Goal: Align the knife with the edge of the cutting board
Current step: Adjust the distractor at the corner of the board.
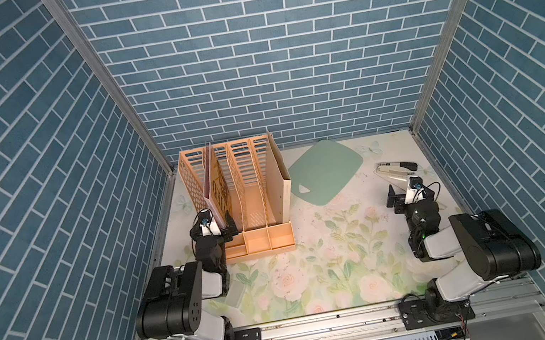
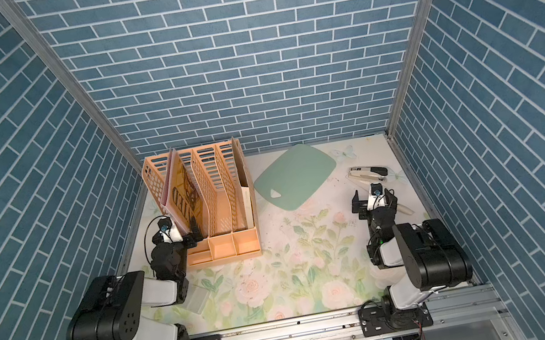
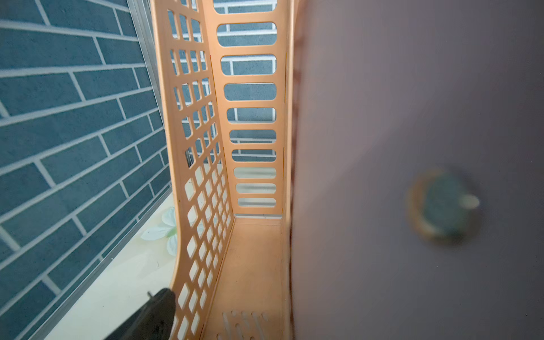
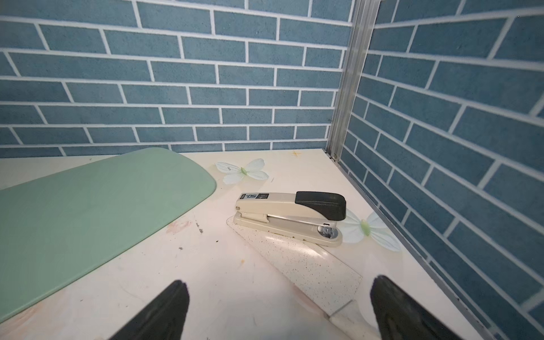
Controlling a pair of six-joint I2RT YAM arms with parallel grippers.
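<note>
- Right wrist view: the right gripper [image 4: 279, 281] hangs with its two black fingers [image 4: 173, 306] spread wide and nothing between them, just above the rear of the knife [image 4: 300, 260].
- The knife lies flat on the floral table [image 4: 229, 294] near the right-hand wall. Its speckled whitish blade is toward the back wall and its cream handle is nearest the arm.
- A beige-and-black stapler [image 4: 290, 216] rests on the tip end of the blade and pins that end.
- The cutting board [image 4: 88, 217] lies flat to the knife's left, turned cornerwise to the back wall in both top views. Bare table separates it from the knife.
- In a top view, the left gripper [image 1: 225, 229] sits against a peach file organizer [image 1: 249, 197] on the table's left side.
- One finger [image 3: 156, 312] shows outside the organizer's lattice wall, and a mauve sheet [image 3: 412, 117] hides the other. The jaws stand wide with no visible grip on anything.
- A small translucent piece [image 1: 236, 298] lies beside the left arm.
- Writing: the stapler's label reads "50", seen upside down. Dark letters on a card [image 2: 188, 192] in the organizer are partly hidden and unreadable.
</note>
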